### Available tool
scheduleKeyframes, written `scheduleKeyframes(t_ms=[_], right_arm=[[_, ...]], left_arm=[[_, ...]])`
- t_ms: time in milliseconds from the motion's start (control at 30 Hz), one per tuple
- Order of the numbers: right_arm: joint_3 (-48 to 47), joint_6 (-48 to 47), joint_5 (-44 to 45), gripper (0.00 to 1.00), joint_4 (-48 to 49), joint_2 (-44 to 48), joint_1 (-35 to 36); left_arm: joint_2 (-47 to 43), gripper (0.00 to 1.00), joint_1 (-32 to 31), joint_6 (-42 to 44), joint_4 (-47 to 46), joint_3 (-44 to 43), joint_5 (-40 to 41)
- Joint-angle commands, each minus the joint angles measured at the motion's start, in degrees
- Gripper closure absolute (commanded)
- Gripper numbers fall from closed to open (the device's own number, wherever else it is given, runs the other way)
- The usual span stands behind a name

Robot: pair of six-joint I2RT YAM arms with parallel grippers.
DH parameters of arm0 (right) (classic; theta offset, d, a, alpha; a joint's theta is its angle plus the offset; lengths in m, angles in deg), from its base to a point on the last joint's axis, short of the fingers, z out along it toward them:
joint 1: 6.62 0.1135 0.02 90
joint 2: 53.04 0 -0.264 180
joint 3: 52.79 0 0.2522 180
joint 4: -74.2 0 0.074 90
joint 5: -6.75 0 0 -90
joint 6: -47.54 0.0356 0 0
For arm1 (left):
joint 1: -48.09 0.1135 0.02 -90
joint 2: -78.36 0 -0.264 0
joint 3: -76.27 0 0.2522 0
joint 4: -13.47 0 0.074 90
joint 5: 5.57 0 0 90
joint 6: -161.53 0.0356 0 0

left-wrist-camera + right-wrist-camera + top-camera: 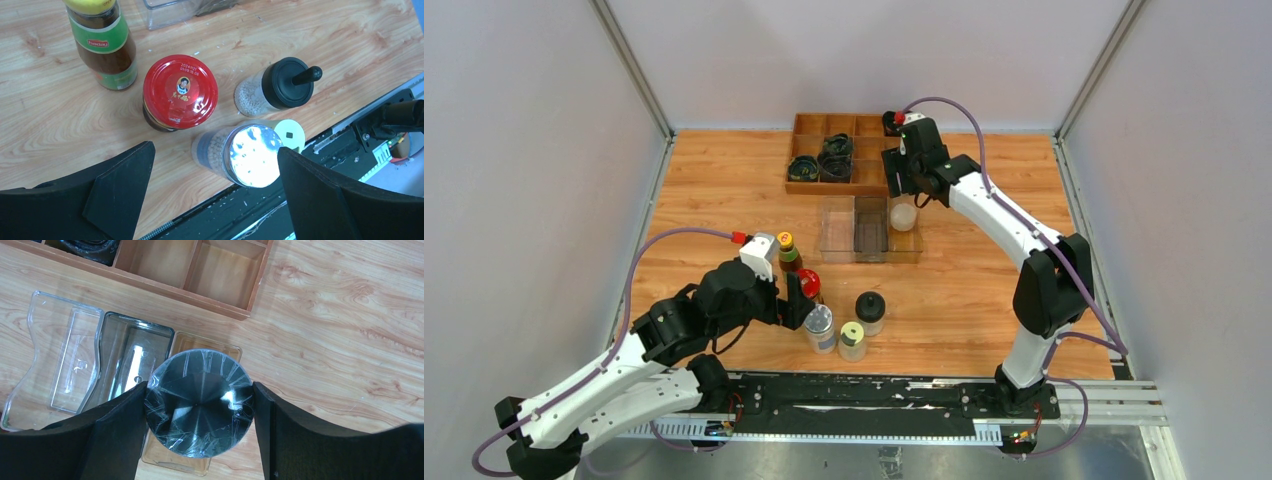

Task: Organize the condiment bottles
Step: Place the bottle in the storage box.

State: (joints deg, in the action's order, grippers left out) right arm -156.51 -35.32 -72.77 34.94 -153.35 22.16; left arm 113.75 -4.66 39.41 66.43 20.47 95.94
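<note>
Five condiment bottles stand near the front: a yellow-green-capped sauce bottle [786, 250] [102, 45], a red-lidded jar [810, 283] [180, 91], a silver-capped jar [819, 326] [250, 155], a pale-yellow-capped jar [852, 339] [291, 133] and a black domed-cap jar [870, 310] [285, 84]. My left gripper [800, 300] [215, 187] is open above them; the silver-capped jar stands beyond its fingertips, untouched. My right gripper [902, 192] [200, 410] is shut on a jar with a film-wrapped metal lid [200, 402] [904, 215], over the clear tray's right compartment [220, 347].
The clear plastic tray [836, 232] [65, 355] has three compartments. Behind it is a wooden divided box [809, 125] [220, 270] holding dark coiled bundles [824, 160]. A black rail [874, 395] runs along the near table edge, close to the front jars.
</note>
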Motion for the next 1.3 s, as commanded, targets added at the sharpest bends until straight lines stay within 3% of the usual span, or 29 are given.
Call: scheduleKeyframes(t_ms=[0, 1267], right_arm=[[0.6, 0.8, -0.2, 0.86, 2.6, 1.0, -0.6], [2.0, 1.0, 0.2, 0.86, 3.2, -3.5, 0.6]], left_arm=[[0.0, 0.0, -0.4, -0.1, 0.3, 0.3, -0.6], [-0.8, 0.0, -0.5, 0.0, 0.3, 0.6, -0.6]])
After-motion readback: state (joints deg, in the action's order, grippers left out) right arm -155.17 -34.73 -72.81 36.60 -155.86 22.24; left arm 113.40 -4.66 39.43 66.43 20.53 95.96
